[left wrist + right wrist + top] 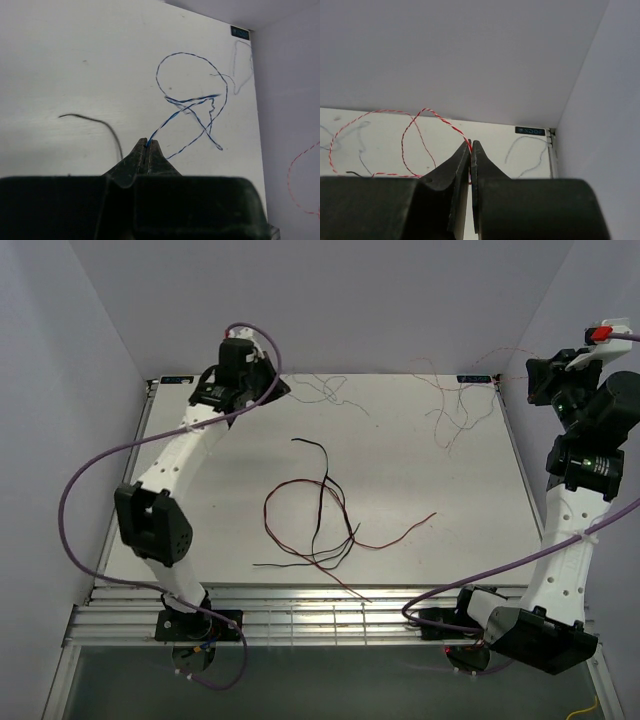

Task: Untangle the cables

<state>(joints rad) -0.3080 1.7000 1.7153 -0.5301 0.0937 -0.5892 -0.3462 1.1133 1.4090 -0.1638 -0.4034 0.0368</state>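
Note:
A tangle of thin black and dark red cables (pixel 322 523) lies on the middle of the white table (pixel 200 510). My left gripper (pixel 272 383) is near the back, just left of centre, shut on the end of a blue-and-white twisted cable (pixel 192 100), which loops over the table ahead of it and shows in the top view (pixel 326 390). My right gripper (pixel 532 380) is at the far right, raised, shut on a red-and-white twisted cable (pixel 425 116) that hangs down to the table (pixel 450 405). In the wrist views, both the left gripper (pixel 147 141) and the right gripper (pixel 471 143) have their jaws pressed together on their cable.
The table is closed in by pale walls at the back and both sides. A black wire end (pixel 95 121) lies on the near side of my left gripper. A pale grey wire (pixel 530 147) lies near the far right corner. Thick purple cables (pixel 80 480) loop off the arms.

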